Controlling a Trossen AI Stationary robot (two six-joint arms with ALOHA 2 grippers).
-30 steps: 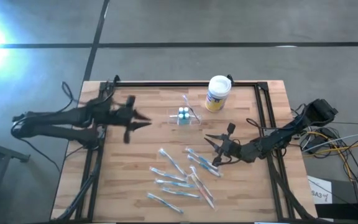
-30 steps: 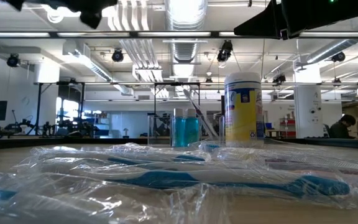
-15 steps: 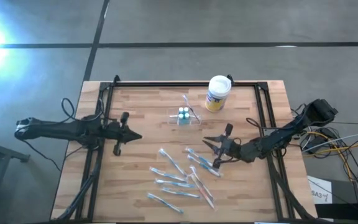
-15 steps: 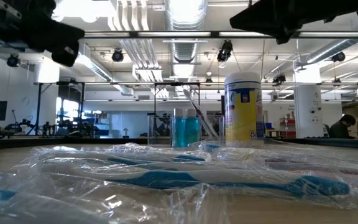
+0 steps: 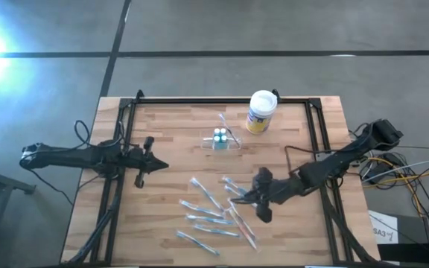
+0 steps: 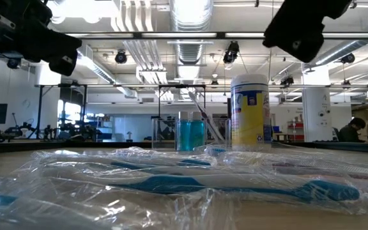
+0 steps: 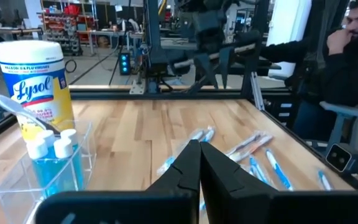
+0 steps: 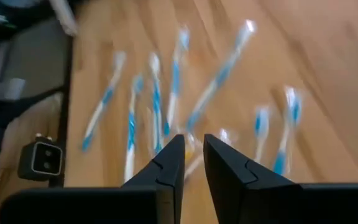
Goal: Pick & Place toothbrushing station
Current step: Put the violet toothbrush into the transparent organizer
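Observation:
The toothbrushing station [image 5: 220, 138] is a small clear holder with four blue bottles and a toothbrush in it. It stands on its base on the table's far middle, and also shows in the low view [image 6: 190, 133] and the left wrist view [image 7: 45, 165]. My left gripper [image 5: 161, 165] is shut and empty, hanging to the left of the station and pointing toward it. My right gripper [image 5: 238, 195] hangs over the wrapped toothbrushes [image 5: 214, 212] with a narrow gap between its fingers [image 8: 193, 144] and nothing in it.
A white-lidded, yellow-labelled round canister [image 5: 261, 112] stands just right of the station, toward the far edge. Several wrapped toothbrushes [image 6: 190, 182] lie scattered over the near middle. Black frame rails [image 5: 121, 149] run along the table's sides. A person [image 7: 347, 56] sits beyond the table's near edge.
My left gripper has gone down and toward the table's near edge, then kept still. My right gripper has gone toward the table's near edge, over the toothbrushes, and has turned about. The station and canister have stayed put.

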